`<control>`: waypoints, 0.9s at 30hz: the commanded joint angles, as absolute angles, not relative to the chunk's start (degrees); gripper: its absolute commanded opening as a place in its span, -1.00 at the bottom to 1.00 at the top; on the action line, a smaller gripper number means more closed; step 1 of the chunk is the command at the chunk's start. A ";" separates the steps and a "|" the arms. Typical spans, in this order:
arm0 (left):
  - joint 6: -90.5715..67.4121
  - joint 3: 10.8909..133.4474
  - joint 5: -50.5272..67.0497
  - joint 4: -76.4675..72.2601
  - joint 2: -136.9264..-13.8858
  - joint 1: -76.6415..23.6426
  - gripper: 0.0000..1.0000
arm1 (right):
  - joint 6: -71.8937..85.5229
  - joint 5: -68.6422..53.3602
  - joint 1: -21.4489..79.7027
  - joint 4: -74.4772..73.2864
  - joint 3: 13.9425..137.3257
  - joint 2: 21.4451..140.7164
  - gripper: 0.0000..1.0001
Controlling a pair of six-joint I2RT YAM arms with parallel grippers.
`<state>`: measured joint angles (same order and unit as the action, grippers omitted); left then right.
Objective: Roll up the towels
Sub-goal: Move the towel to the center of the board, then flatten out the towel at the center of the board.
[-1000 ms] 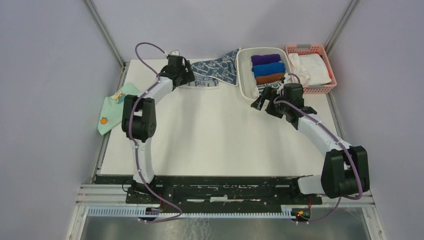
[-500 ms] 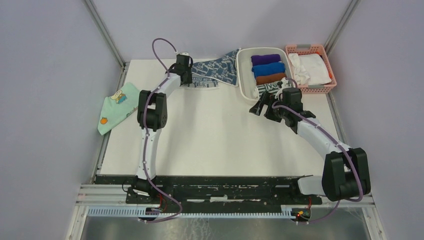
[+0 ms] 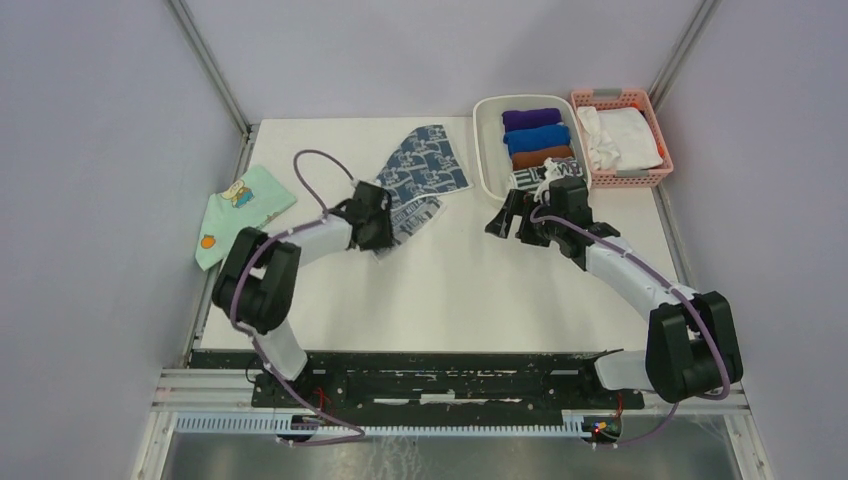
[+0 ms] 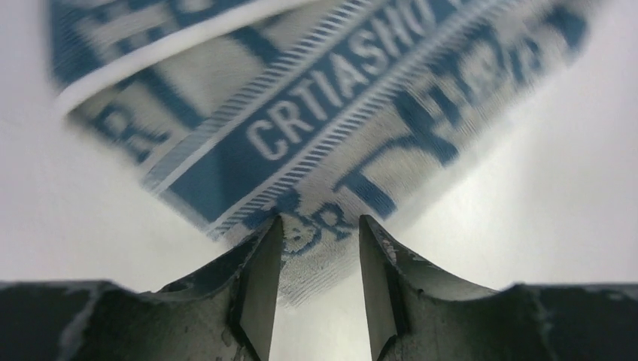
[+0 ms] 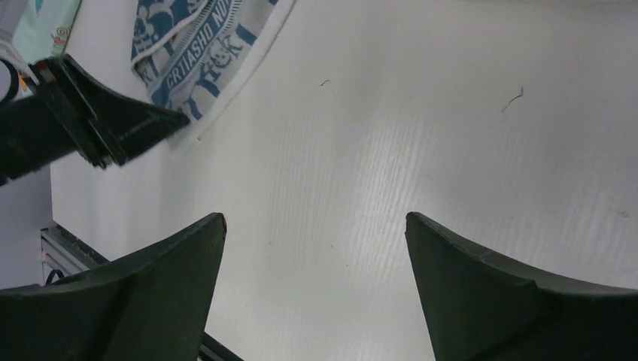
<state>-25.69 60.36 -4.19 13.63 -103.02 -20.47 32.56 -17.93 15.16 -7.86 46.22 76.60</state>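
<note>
Towels lie apart. The blue-grey towel (image 3: 425, 170) slants across the far middle of the table (image 3: 450, 290), away from both side edges, with open tabletop toward the near edge. The striped towel (image 3: 545, 177) sits at the near end of the white bin (image 3: 487, 150), close to my right gripper (image 5: 314, 219). The tabletop is white, with pale walls around it. My left gripper (image 4: 320, 226) is opening at the blue-grey towel's near corner. My right jaws stand spread wide above the tabletop.

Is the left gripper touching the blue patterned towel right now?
Touching. The left wrist view shows the corner of the blue towel loose between the fingers of the left gripper.
</note>
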 commanded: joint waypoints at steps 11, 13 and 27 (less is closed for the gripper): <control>-38.10 58.38 -3.85 12.46 -88.88 -49.31 0.36 | 29.52 -12.51 18.19 -10.10 45.58 73.31 0.91; -34.53 61.83 -10.15 15.30 -88.87 -48.99 0.40 | 29.36 -10.45 18.21 -10.48 44.86 72.37 0.91; -6.49 86.46 -18.70 8.82 -111.73 -43.83 0.37 | 29.44 -6.23 18.20 -12.30 42.40 71.05 0.89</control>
<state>-17.85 80.40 -17.89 12.53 -105.10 -44.99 30.09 -8.08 17.91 -12.62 43.22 73.12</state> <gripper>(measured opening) 0.691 0.946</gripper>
